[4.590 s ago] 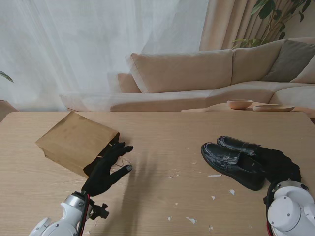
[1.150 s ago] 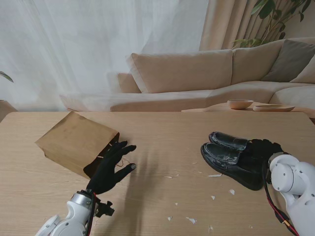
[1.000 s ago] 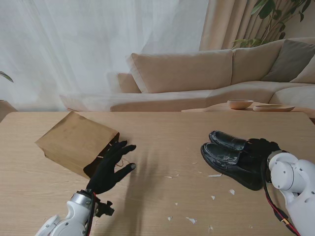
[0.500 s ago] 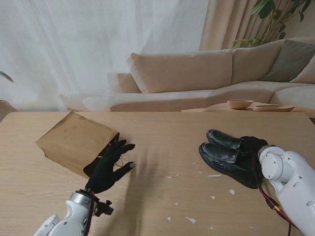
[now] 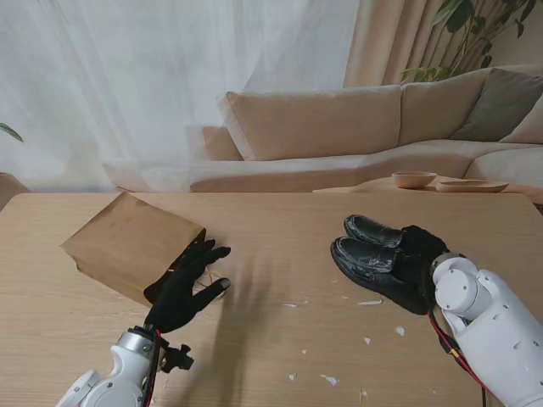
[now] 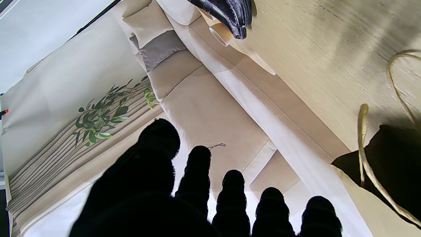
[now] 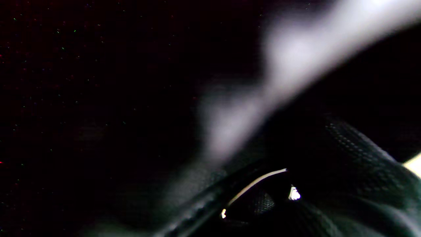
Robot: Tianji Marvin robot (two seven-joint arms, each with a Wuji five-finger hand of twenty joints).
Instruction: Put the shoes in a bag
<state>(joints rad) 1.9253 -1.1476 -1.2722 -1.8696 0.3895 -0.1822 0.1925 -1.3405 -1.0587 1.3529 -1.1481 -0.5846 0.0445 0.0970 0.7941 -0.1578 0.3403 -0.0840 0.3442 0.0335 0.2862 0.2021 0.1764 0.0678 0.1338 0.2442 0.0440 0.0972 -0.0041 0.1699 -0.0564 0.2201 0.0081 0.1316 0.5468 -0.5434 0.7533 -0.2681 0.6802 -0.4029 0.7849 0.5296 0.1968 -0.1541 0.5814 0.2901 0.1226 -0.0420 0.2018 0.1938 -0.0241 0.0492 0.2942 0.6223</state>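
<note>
Now: wood table (image 5: 280, 254), white scraps (image 5: 329, 380); sofa (image 5: 339, 127) | left hand (image 5: 188, 284) spread | right hand (image 5: 420, 254) grips shoes (image 5: 369, 259)

Glossy black shoes (image 5: 377, 259) at right centre, gripped by a matte black-gloved right hand (image 5: 422, 253) on a white arm; another black-gloved left hand (image 5: 188, 284) at lower left, beside a plain kraft-brown paper bag (image 5: 129, 243) with a dark mouth and pale cord handles (cream-coloured in the left wrist view). Pale, fine-grained wooden table (image 5: 280, 254) flecked with white scraps (image 5: 329, 380). Beige sofa (image 5: 339, 127), white sheer curtain (image 5: 127, 76), green plant (image 5: 475, 25) at upper right.
</note>
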